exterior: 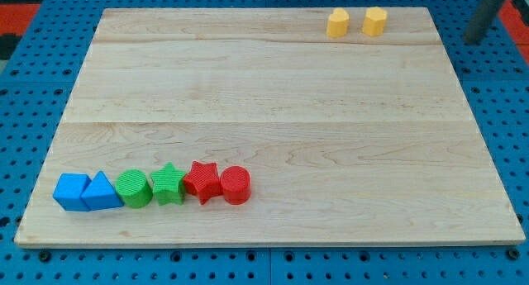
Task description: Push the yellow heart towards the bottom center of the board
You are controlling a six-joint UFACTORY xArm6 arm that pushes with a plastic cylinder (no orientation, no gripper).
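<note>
Six blocks sat in a touching row near the bottom left of the wooden board (273,136): from the view's left, a blue cube (71,192), a blue triangular block (102,192), a green cylinder (133,188), a green star (169,184), a red star (202,182) and a red cylinder (235,185). The middle of the board was bare wood, so nothing lay between that row and the two yellow blocks far up at the top right. Of these, the left one (337,23) and the right one (374,21) stood just beside each other with a slim gap between them. Both were small and seen at a slant, so I could not tell for sure which was the yellow heart, nor which way its point or long axis faced; each looked about as wide as it was tall. Further right, beyond the board's right edge and over the blue pegboard (496,87), only a short dark stretch of the rod showed, cut off by the view's top right corner. My tip (473,40) hung there, touching no block and pushing nothing, well apart from the yellow pair and farther still from the bottom row.
</note>
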